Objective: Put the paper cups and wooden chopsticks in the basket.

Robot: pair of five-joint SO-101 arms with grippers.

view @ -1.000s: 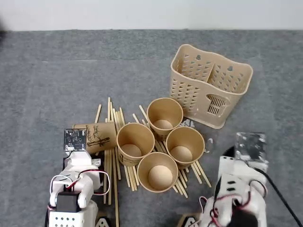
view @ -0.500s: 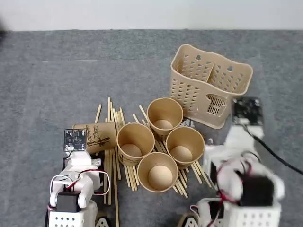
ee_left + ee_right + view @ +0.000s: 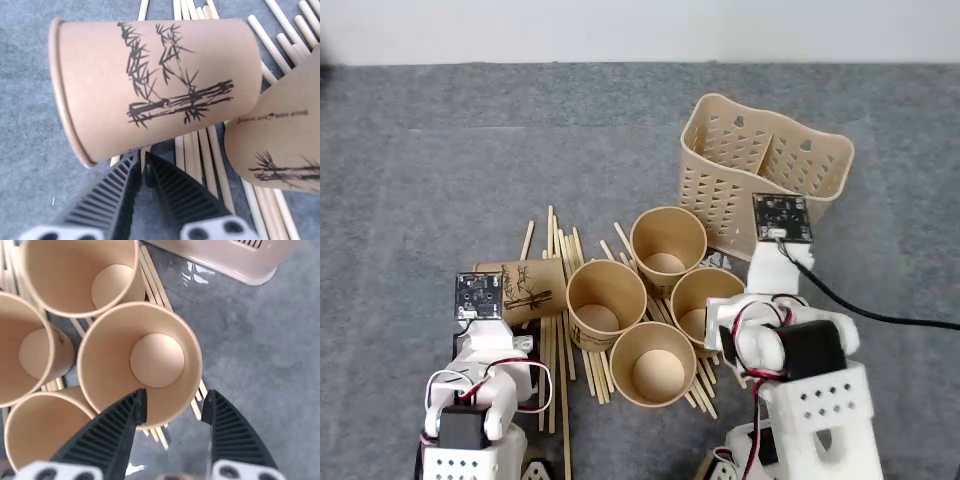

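Mostly upright tan paper cups (image 3: 668, 243), toppled cup (image 3: 525, 290) bamboo-printed, chopsticks (image 3: 560, 250) beneath

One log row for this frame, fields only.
left gripper: shut, by lying cup | right gripper: open, over upright cup | basket: no cups inside | chopsticks: loose on table

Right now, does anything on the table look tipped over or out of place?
Yes. One paper cup lies on its side at the left edge of the pile, across the loose chopsticks, while the other four cups stand upright.
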